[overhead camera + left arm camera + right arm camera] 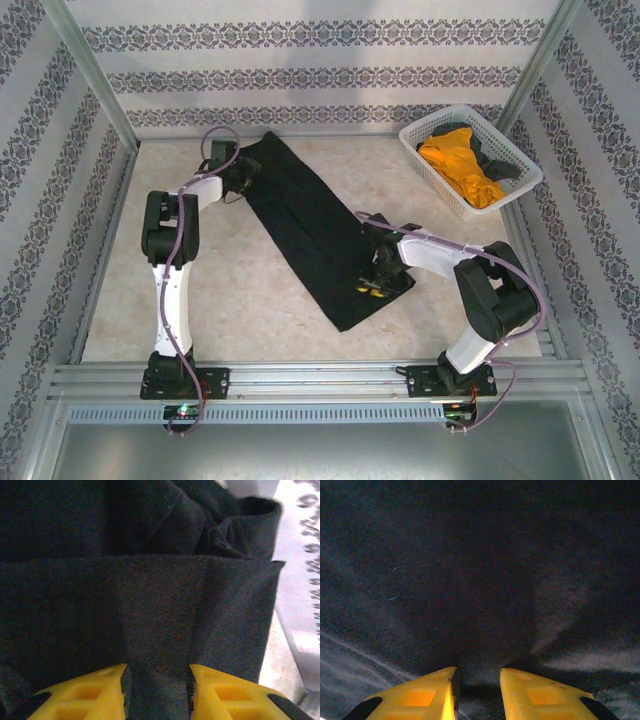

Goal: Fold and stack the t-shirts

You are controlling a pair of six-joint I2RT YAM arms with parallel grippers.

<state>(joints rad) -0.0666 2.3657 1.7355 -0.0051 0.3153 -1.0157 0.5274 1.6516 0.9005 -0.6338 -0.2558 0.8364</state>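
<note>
Trouser [150,605] crease in left pincer [157,690]

You're in lab test cell, not home — aluminium profile frame [320,380] along lower edge, damask-print panels [320,75] boxing in beige tabletop [250,300].

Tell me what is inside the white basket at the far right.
Inside the white basket lies a crumpled orange-yellow t-shirt, with a dark t-shirt beside and partly behind it. The basket's bottom, and anything beneath the shirts, is covered.
</note>
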